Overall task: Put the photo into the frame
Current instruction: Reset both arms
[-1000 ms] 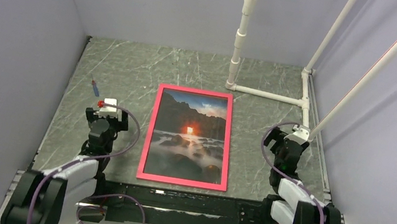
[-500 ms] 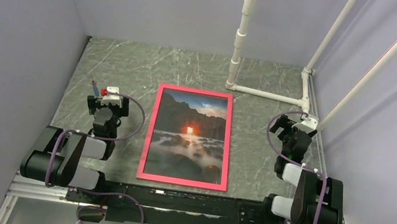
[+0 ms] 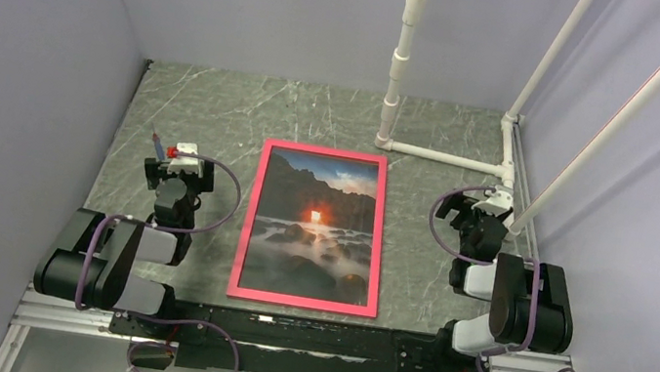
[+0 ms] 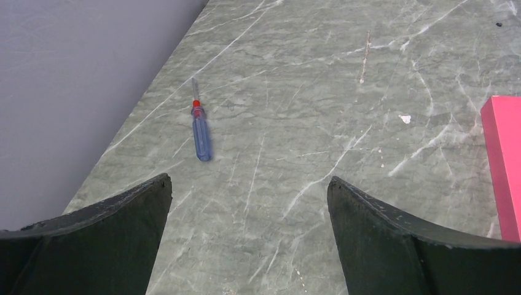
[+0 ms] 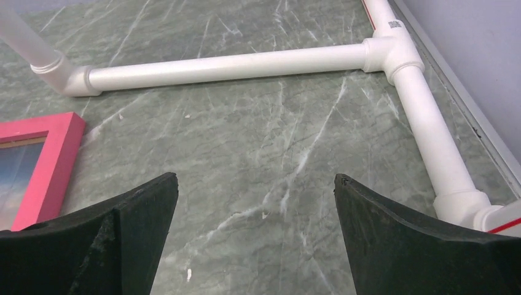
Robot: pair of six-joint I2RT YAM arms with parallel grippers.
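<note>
Already, photo point(image 3: 313, 228) flat inside frame point(image 3: 301, 299); left gripper point(image 4: 249, 181) and right gripper point(image 5: 256, 178) wide open, empty, on either side

The worktop point(image 3: 219, 110) is grey-green, veined with thin white streaks like marble. Both the left jaws and the right jaws are matt black. Ahead of the left jaws and off to their left, the screwdriver point(image 4: 200, 135) has a translucent blue handle, a red collar and a pale, clear-looking shaft. Between the two sets of jaws, the frame point(image 3: 324, 152) is a bright reddish-pink. The photo point(image 3: 313, 243) in it shows dark brown-black rocks, blue-grey clouds, an orange-red glow and pale misty water. Ahead of the right jaws the pipes point(image 5: 227, 64) are glossy white. The walls point(image 3: 30, 52) are plain pale lavender-grey.
</note>
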